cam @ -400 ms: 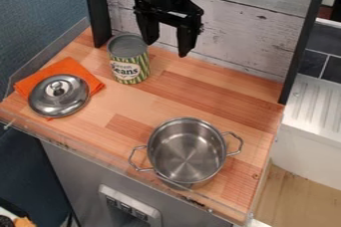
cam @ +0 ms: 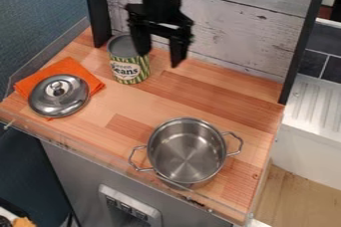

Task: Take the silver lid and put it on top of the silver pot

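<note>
Silver lid (cam: pixel 59 95) (just the one) near the counter's (cam: pixel 133 106) left corner; one silver pot (cam: pixel 187 152), front edge; one gripper (cam: pixel 160 58), wide.

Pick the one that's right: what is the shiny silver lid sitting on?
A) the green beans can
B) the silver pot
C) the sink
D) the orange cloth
D, because the silver lid lies on the orange cloth, whose corners stick out around it, while the silver pot stands apart with its top open.
</note>
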Tool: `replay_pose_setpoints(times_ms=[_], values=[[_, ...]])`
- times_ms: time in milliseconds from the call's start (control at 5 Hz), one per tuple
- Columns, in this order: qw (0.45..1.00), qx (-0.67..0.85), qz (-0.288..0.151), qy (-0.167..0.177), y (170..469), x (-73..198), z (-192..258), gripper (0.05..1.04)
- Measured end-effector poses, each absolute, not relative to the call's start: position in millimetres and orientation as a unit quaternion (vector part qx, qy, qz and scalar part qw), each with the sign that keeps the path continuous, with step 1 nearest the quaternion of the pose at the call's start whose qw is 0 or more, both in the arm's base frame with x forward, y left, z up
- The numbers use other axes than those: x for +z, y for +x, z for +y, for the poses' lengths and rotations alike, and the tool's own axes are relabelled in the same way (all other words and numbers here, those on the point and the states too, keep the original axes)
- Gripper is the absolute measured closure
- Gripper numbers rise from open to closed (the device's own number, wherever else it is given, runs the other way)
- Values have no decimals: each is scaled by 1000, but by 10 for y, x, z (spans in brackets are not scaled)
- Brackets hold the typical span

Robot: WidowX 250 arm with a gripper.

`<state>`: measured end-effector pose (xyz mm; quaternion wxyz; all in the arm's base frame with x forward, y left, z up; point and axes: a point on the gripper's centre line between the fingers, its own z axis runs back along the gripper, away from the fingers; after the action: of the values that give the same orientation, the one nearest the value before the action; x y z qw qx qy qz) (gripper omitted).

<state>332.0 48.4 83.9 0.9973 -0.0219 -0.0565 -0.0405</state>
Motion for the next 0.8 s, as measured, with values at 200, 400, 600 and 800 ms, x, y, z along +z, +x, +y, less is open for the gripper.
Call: replay_pose_setpoints(times_ms=[200, 400, 600, 800], values=[[997, -18, -66, -19, 3122, 886, 742, 83], [997, 26, -72, 5, 2753, 977, 1170, 83], [994, 87, -67, 23, 2475, 880, 1522, 83], [990, 116, -72, 26, 2492, 745, 1651, 83]])
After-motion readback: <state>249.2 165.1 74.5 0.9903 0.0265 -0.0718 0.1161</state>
